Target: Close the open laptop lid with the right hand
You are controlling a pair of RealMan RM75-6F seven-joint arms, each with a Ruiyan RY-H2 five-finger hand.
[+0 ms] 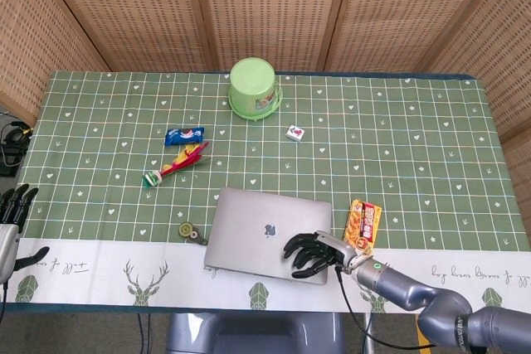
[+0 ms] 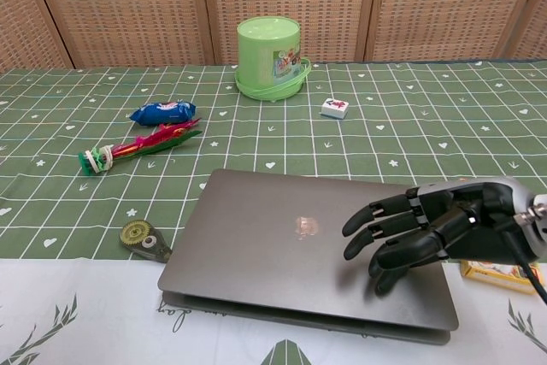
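Note:
The grey laptop (image 1: 259,233) (image 2: 282,245) lies near the table's front edge with its lid nearly flat on the base; only a thin gap shows along the front. My right hand (image 1: 309,254) (image 2: 408,232) is over the lid's front right part, its fingers half curled, holding nothing. My left hand (image 1: 12,209) hangs off the table's left edge, fingers apart, and shows only in the head view.
A yellow snack box (image 1: 364,225) (image 2: 500,269) lies right of the laptop, partly behind my right wrist. A tape roll (image 2: 141,239) sits at the laptop's left. Farther back lie a feather toy (image 2: 137,148), a blue packet (image 2: 161,112), a mahjong tile (image 2: 334,108) and a green bucket (image 2: 268,57).

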